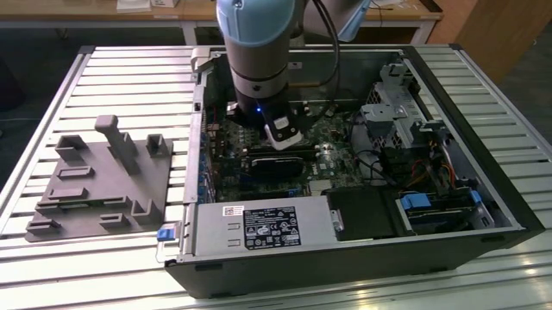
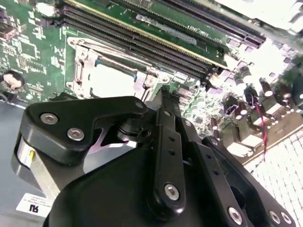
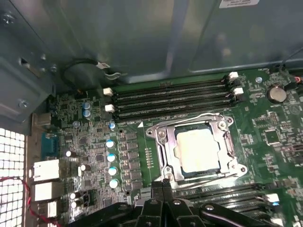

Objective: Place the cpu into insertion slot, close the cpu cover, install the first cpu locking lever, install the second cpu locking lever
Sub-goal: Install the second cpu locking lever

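The black end effector (image 3: 163,185) hangs inside the open black computer case (image 1: 483,194), its two fingers pressed together with nothing between them, their tips just beside the edge of the thin silvery square metal cpu cover (image 3: 163,142). In the second wrist view the fingertips (image 2: 164,97) sit close to a corner of that frame. The cover lies flat over the small square insertion slot (image 3: 222,171) with its dark rim, and the pale silvery-grey square cpu (image 3: 196,149) shows through the cut-out middle, seated in the slot. Two thin metal locking levers run along opposite sides of the frame.

Beside the socket, the green motherboard (image 3: 265,137) carries four long black memory slots (image 3: 170,97) in a row on one side, and more long black slots (image 3: 227,194) on the other. Four blue-topped capacitors (image 3: 111,163) stand in a line near the socket, and one round silver coin battery (image 3: 276,93) sits further off.

In the exterior view the blue-and-grey robot arm (image 1: 258,45) reaches down into the case. The case also holds one grey power supply box (image 1: 258,227) along its near wall and a metal drive cage (image 1: 392,123) toward the exterior view's right. The case rests on a ribbed aluminium worktop (image 1: 129,77); well apart, to the exterior view's left, lies one grey moulded fixture tray (image 1: 99,187) with upright pegs.
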Tool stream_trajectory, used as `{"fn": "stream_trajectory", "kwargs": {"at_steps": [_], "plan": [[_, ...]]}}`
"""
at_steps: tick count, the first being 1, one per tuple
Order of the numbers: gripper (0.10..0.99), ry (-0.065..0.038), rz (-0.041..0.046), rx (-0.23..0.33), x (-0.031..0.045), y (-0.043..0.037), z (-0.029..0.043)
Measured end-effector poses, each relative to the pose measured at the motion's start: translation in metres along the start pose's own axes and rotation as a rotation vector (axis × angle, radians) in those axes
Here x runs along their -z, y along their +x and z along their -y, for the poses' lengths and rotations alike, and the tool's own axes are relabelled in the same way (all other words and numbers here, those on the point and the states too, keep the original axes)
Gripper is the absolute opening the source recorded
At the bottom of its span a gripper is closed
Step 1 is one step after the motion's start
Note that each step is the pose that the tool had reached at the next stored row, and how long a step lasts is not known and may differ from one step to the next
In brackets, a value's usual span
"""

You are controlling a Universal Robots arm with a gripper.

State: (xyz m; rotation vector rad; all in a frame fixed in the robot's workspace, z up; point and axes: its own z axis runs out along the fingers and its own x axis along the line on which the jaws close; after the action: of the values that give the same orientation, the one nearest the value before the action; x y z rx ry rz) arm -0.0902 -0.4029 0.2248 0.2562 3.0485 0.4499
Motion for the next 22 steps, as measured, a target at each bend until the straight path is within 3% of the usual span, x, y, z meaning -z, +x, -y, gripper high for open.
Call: {"fn": "stream_trajectory", "kwargs": {"at_steps": [3,5,16,22], "plan": [[0.106,0.036,0.0062,0.001,0.0018,-0.0002,-0.0006],[0.106,0.047,0.0081,0.001,0.0018,-0.0012,-0.0011],[0.106,0.061,0.0106,0.001,-0.0021,-0.0262,-0.0117],[0.106,0.078,0.0134,0.002,-0.0063,-0.0315,-0.0253]]}}
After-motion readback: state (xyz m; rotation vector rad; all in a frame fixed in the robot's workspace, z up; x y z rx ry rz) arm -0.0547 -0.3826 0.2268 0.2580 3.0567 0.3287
